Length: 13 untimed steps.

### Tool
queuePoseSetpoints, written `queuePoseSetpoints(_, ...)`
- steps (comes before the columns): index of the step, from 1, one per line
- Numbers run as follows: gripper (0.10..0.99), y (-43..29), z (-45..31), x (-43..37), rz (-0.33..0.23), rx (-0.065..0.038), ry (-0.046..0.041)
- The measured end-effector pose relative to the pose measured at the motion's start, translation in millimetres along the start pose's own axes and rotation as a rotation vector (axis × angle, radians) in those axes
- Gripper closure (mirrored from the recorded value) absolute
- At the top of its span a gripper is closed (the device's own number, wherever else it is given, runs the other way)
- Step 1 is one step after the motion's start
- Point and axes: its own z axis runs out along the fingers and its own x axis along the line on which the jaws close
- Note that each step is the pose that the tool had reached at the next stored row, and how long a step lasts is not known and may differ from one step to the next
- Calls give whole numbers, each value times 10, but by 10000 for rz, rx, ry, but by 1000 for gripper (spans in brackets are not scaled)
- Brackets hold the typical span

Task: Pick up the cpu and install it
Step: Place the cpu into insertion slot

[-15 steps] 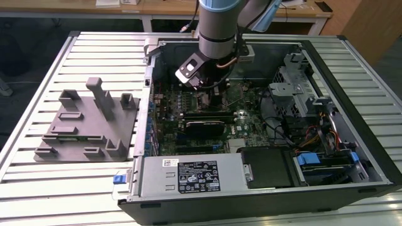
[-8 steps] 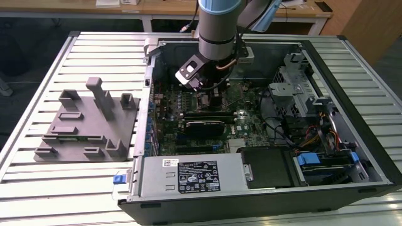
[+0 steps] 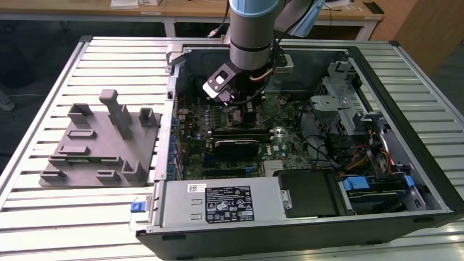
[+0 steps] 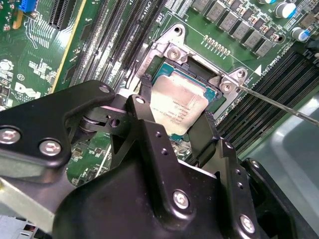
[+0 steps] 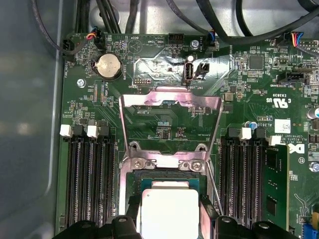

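Observation:
The cpu [image 4: 179,104] is a flat silver square with a thin teal rim, lying level inside the motherboard socket [image 4: 162,69]. My gripper [image 4: 175,113] reaches down over it, with one black finger [image 4: 145,97] beside each of two opposite edges, not yet shut on the chip. In the first wrist view the cpu [image 5: 169,211] sits between the same fingers [image 5: 133,211], just below the raised metal load plate [image 5: 169,102]. The exterior view shows the gripper [image 3: 243,106] low inside the open computer case [image 3: 406,179], above the board's middle.
A thin socket lever [image 4: 279,102] sticks out beside the socket. Memory slots [image 5: 89,179] flank it, one holding a module [image 5: 276,184]. Cables [image 5: 149,12] cross the case wall. The grey plastic fixture [image 3: 101,147] stands on the slatted table at the exterior view's left.

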Motion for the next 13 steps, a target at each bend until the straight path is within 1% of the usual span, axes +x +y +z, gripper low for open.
queuePoseSetpoints(13, 545, 8, 17, 0, 2, 0, 0)
